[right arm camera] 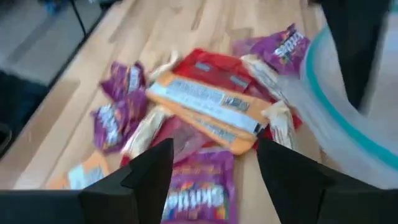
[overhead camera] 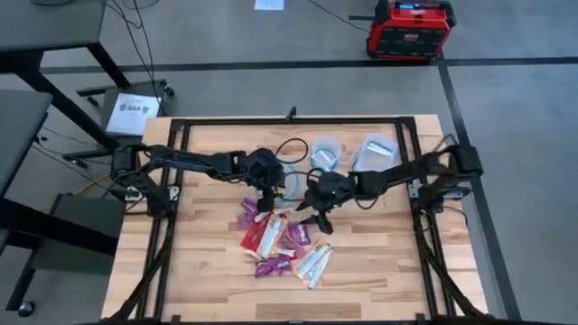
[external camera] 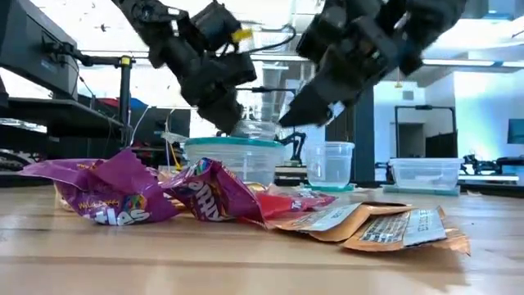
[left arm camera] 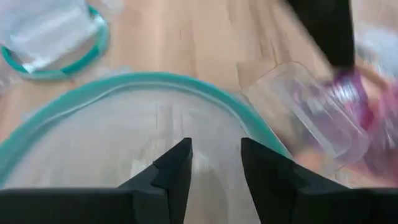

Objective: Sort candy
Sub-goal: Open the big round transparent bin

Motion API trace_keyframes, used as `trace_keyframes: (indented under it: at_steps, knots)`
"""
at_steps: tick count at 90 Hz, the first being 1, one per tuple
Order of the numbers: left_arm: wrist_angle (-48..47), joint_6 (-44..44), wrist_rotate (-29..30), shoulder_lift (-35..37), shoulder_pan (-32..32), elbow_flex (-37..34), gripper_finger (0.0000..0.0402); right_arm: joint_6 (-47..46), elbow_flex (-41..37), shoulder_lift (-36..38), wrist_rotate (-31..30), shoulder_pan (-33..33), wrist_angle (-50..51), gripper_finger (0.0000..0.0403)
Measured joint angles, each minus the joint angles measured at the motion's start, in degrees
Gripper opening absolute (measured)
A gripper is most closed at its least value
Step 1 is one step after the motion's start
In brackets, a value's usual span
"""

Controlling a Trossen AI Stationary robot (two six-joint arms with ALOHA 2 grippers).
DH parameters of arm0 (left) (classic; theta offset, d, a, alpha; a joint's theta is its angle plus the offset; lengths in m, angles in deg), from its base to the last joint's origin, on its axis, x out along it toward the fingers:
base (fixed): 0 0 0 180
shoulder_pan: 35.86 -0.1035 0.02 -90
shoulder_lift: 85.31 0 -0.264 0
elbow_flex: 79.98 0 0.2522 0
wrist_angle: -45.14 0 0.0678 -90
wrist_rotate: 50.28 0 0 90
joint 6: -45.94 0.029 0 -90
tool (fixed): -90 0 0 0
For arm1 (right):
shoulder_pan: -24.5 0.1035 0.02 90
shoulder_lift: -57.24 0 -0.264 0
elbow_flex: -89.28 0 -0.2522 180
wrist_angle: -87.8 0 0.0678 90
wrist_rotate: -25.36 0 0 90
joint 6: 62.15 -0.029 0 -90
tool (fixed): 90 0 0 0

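The candy (overhead camera: 280,242) lies in a loose pile on the wooden table: red and magenta packets (right arm camera: 194,198), an orange-white bar (right arm camera: 202,102), and pale wrappers (overhead camera: 314,264). A clear round container with a teal rim (overhead camera: 291,185) stands just beyond the pile. My left gripper (left arm camera: 214,155) hangs open over that container's rim (left arm camera: 143,81), with nothing between its fingers. My right gripper (right arm camera: 214,155) is open above the pile's far right side (overhead camera: 318,209), pointing down at the packets, and holds nothing.
Two more clear containers (overhead camera: 325,152) (overhead camera: 375,152) stand at the table's far side. A black frame (overhead camera: 181,135) runs around the table. Bare wood lies to the left, right and near side of the pile.
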Motion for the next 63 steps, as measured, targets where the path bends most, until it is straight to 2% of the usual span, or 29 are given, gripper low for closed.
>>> trace_keyframes:
  at_steps: [11, 18, 26, 42, 51, 63]
  knots:
    - [-10.67, -1.56, 3.59, 3.80, 1.38, 5.26, 0.0127, 4.55, 0.82, 2.75, -6.25, -1.35, 0.05, 0.0217]
    - [-17.51, -5.40, 6.36, 5.99, 2.86, 6.64, 0.0127, 5.24, 1.02, 1.62, -7.10, -3.34, 0.49, 0.0217]
    - [-23.08, -9.66, 9.61, 8.90, 5.54, 4.74, 0.0127, 4.69, 2.11, -0.72, -6.83, -6.24, 0.18, 0.0217]
    - [-17.76, -18.12, 14.83, 13.54, 9.60, -6.18, 0.0127, 6.83, 6.56, -8.26, -4.99, -10.51, 0.50, 0.0217]
    - [-11.02, -20.86, 14.95, 14.49, 9.56, -10.59, 0.0127, 8.17, 9.11, -11.02, -4.66, -11.84, 2.01, 0.0217]
    - [-9.10, -20.58, 18.58, 14.38, 7.41, -13.80, 0.0127, 8.30, 11.08, -12.50, -4.59, -12.06, 7.59, 0.0216]
